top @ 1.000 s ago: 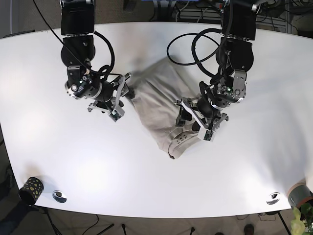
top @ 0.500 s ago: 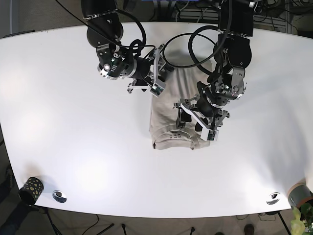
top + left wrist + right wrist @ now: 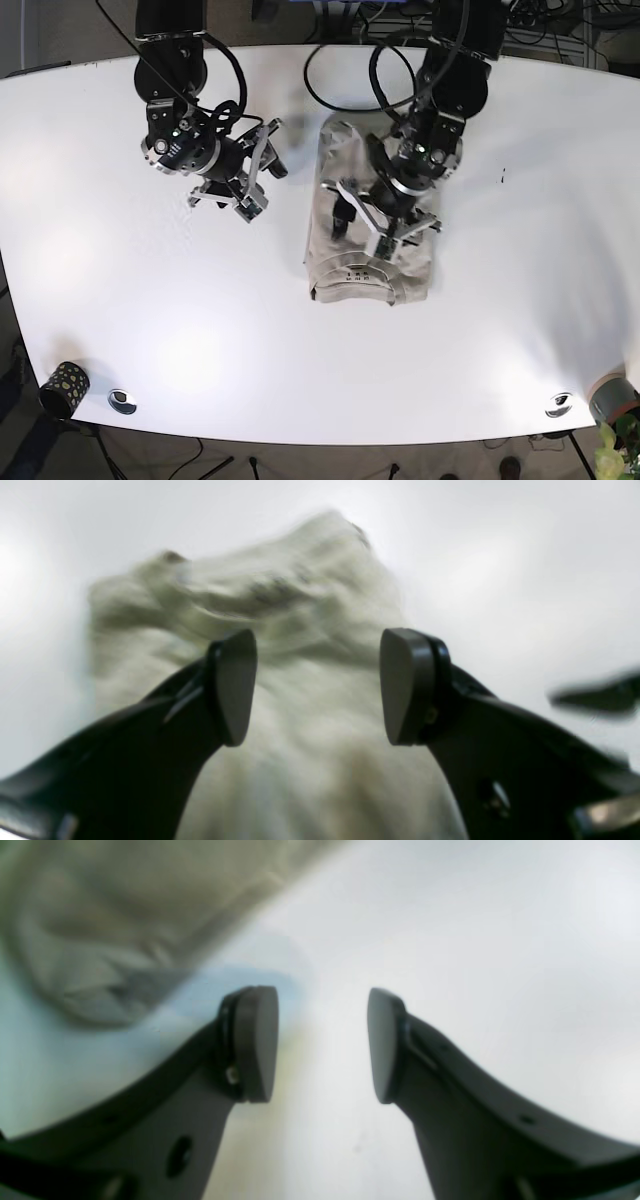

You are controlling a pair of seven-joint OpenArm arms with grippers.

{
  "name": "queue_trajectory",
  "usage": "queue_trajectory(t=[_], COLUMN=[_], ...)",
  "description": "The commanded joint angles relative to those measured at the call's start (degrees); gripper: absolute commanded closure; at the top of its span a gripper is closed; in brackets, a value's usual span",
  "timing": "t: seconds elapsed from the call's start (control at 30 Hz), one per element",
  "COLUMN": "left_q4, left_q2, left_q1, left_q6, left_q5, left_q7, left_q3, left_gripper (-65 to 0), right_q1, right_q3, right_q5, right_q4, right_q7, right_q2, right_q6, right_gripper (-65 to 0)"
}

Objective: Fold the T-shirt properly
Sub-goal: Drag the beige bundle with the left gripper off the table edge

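- T-shirt (image 3: pixel 372 240) lies folded at table (image 3: pixel 520 330) centre.
- Left gripper (image 3: pixel 366 222) hangs over the shirt, jaws part open, gripping nothing.
- Right gripper (image 3: pixel 262 178) sits at the shirt's 9 o'clock over bare table, jaws part open, empty.

White table (image 3: pixel 520 330) bears a folded beige T-shirt (image 3: pixel 368 275) near centre, a dark patterned cup (image 3: pixel 62 388) and two metal discs (image 3: pixel 122 400) along the front edge.
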Motion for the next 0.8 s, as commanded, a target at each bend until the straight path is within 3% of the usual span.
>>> queue_trajectory(t=[0.0, 0.17, 0.33, 0.6, 0.7, 0.77], left_q4=[1.1, -3.4, -11.1, -25.2, -27.1, -27.6], left_q2=[1.6, 2.4, 2.4, 2.4, 2.2, 1.4], left_q1=[1.1, 3.9, 4.6, 4.3, 4.4, 4.7], left_q6=[2.8, 9.6, 15.9, 16.6, 16.1, 13.5], left_q5=[3.7, 9.2, 9.2, 9.1, 9.1, 9.1], left_q7=[-4.6, -12.3, -19.3, -25.8, -25.9, -25.9], left_q3=[0.2, 3.9, 4.1, 1.9, -1.8, -5.2], left_gripper=[-36.3, -36.5, -36.7, -40.4, -40.6, -41.7], right_q1=[1.3, 1.3, 1.5, 1.3, 1.2, 1.2], right_q3=[0.7, 4.7, 6.8, 8.1, 8.2, 8.3], right_q5=[1.7, 4.4, 6.2, 6.1, 6.2, 6.2], right_q4=[1.1, 0.9, -0.9, -1.2, -1.1, -1.1], right_q7=[1.7, 1.7, 1.7, 1.7, 1.7, 1.7], right_q2=[0.7, 0.9, 1.0, 1.0, 1.9, 2.0], right_q6=[0.54, 0.54, 0.54, 0.54, 0.54, 0.54], right_gripper=[-26.8, -26.8, -26.8, -26.8, -26.8, -26.8])
